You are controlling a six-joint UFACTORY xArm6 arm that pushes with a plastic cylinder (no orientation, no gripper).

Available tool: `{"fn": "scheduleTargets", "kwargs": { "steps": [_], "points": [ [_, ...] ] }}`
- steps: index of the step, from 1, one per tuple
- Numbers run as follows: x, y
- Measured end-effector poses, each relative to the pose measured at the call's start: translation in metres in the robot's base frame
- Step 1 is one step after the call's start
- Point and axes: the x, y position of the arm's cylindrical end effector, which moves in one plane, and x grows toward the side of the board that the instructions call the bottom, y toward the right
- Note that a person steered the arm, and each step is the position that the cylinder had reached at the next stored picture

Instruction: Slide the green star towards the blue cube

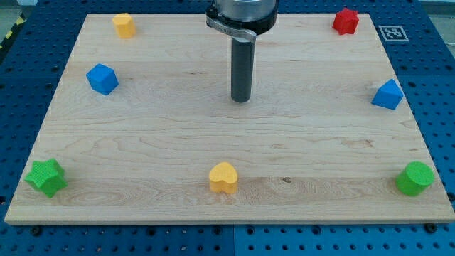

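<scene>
The green star (46, 177) lies at the bottom left corner of the wooden board (234, 142). The blue cube (102, 79) sits near the left edge, well above the star towards the view's top. My tip (241, 99) rests on the board near its upper middle, far to the right of both the cube and the star and touching no block.
A yellow block (124, 25) is at the top left, a red block (346, 21) at the top right, a blue triangular block (388, 94) at the right edge, a green round block (415, 178) at the bottom right, and a yellow heart (223, 178) at the bottom middle.
</scene>
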Motion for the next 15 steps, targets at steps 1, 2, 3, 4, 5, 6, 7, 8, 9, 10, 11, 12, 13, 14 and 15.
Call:
{"fn": "scheduleTargets", "kwargs": {
  "steps": [1, 2, 3, 4, 5, 6, 7, 8, 9, 10, 11, 12, 13, 14, 15],
  "points": [
    [0.0, 0.0],
    [0.0, -0.015],
    [0.018, -0.06],
    [0.044, -0.103],
    [0.05, -0.177],
    [0.051, -0.269],
    [0.076, -0.321],
    [0.082, -0.322],
    [0.082, -0.322],
    [0.099, -0.322],
    [0.163, -0.322],
    [0.19, -0.322],
    [0.19, -0.316],
    [0.178, -0.288],
    [0.158, -0.27]
  ]
}}
